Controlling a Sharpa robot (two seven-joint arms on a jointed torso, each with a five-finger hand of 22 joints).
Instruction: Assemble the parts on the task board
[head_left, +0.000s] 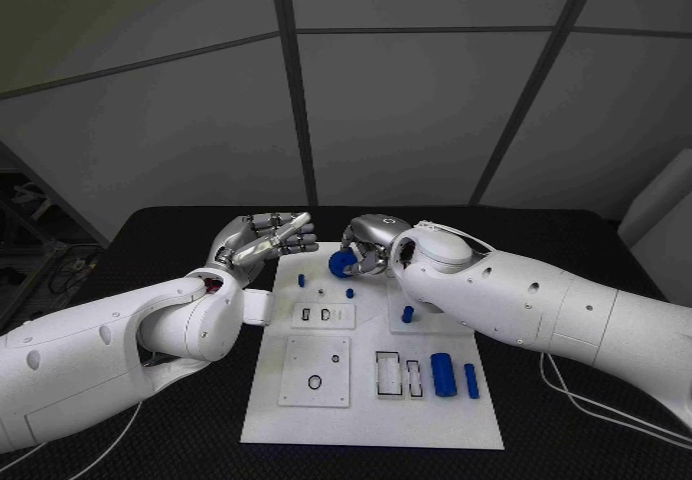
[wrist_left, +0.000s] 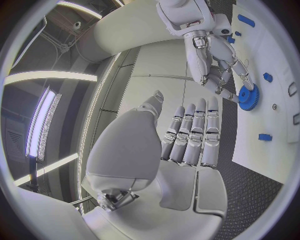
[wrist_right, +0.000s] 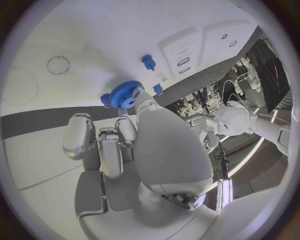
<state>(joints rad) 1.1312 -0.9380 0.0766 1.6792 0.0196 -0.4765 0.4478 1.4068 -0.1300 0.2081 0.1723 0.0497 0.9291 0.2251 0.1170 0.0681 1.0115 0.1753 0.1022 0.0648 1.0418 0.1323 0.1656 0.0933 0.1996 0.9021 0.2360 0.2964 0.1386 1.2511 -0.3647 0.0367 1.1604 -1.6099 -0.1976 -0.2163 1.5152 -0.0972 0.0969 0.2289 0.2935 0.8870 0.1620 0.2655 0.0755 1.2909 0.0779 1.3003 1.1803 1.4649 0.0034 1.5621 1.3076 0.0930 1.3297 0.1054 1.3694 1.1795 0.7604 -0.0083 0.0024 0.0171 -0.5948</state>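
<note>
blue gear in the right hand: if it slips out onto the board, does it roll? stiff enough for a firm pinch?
Likely stiff: the blue gear looks like a thick moulded disc with a hub, and the right hand holds it without visible flex. It could roll if it lands on edge, being round, though its teeth should slow it. Probably light, since the fingertips alone carry it.

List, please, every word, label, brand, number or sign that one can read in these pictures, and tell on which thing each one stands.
None: no readable text appears in any view.
Task board: plain white, with only outlined shapes and recesses, no letters or numbers.
Blue gear, held by the right robot hand: no marking visible.
Left robot hand and both arms: no brand or label can be made out.
</note>
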